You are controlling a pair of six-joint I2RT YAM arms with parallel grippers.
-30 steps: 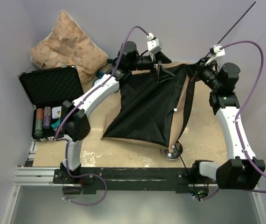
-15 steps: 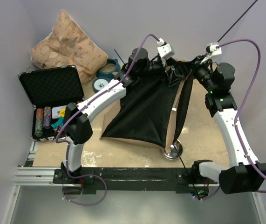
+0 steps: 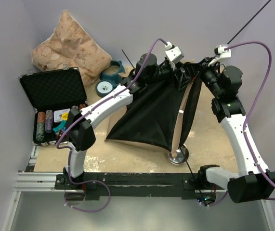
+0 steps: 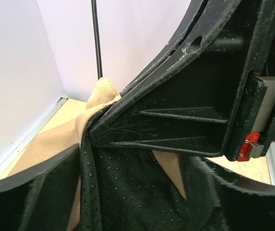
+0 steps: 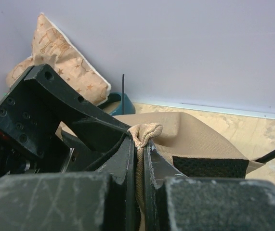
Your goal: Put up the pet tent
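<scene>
L gripper (image 3: pixel 178 76) wide, R gripper (image 5: pixel 141 144) clamped

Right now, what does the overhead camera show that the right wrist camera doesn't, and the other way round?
Only overhead: the open black case, a small metal dish, and the pet tent's black lining spread wide. Only the right wrist: a close view of the right gripper pinching a tan fold of the tent. Both: the tent itself and the star-patterned pillow against the wall.

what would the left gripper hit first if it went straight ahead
Probably the pet tent: its fabric lies between the left gripper's open fingers, with the right gripper pinching it just beyond, though depth is unclear.
</scene>
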